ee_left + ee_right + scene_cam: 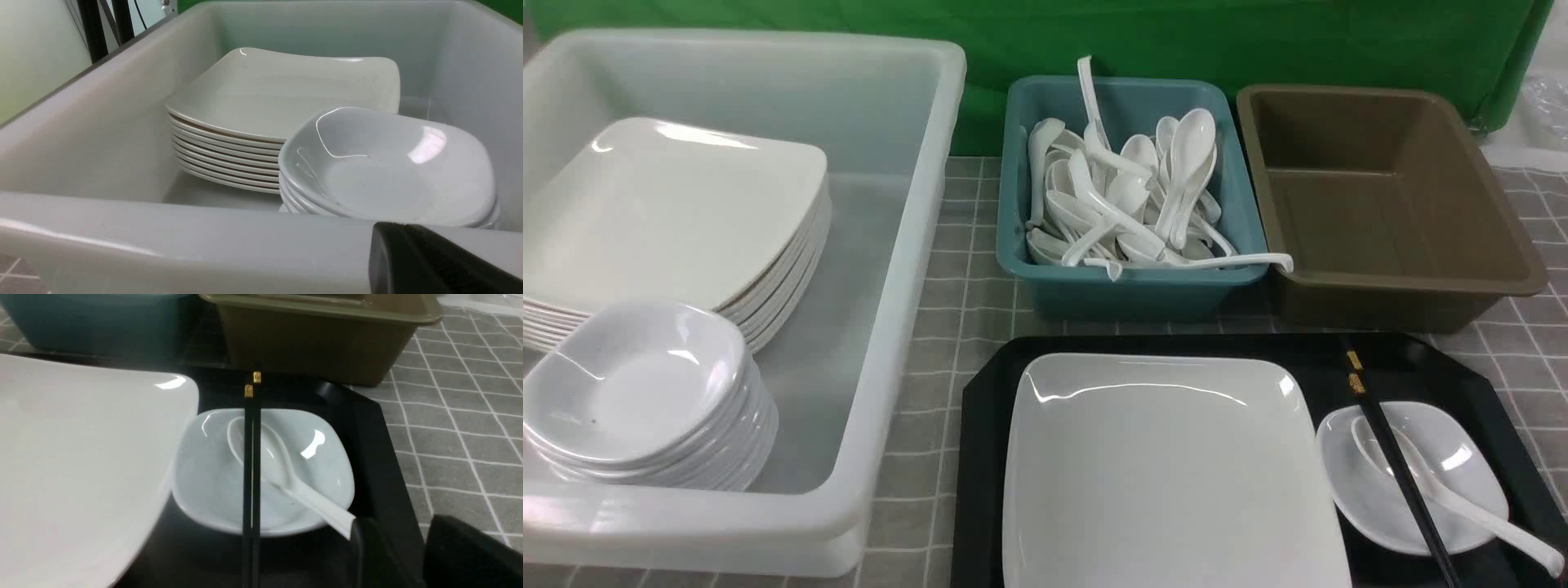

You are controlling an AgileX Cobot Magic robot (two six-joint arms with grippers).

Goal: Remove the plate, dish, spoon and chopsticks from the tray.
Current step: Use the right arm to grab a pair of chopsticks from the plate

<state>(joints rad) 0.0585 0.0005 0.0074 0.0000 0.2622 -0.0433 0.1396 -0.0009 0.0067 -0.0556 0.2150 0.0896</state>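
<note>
The black tray (984,425) lies at the front. On it rests the large white plate (1168,474), also in the right wrist view (81,457). To its right on the tray (380,457) sits the small dish (1462,457) (318,465). The spoon (1503,527) (278,457) lies in the dish, handle over the rim. The black chopsticks (1401,474) (250,477) lie across dish and spoon. My right gripper (398,531) hovers open by the spoon's handle end, with nothing between its fingers. My left gripper (402,230) is shut and empty, just outside the white bin's wall. Neither shows in the front view.
A translucent white bin (890,327) at the left holds a stack of plates (678,212) and a stack of dishes (637,392). Behind the tray stand a teal bin (1135,282) full of spoons and a brown bin (1405,302). A grey checked cloth (956,286) covers the table.
</note>
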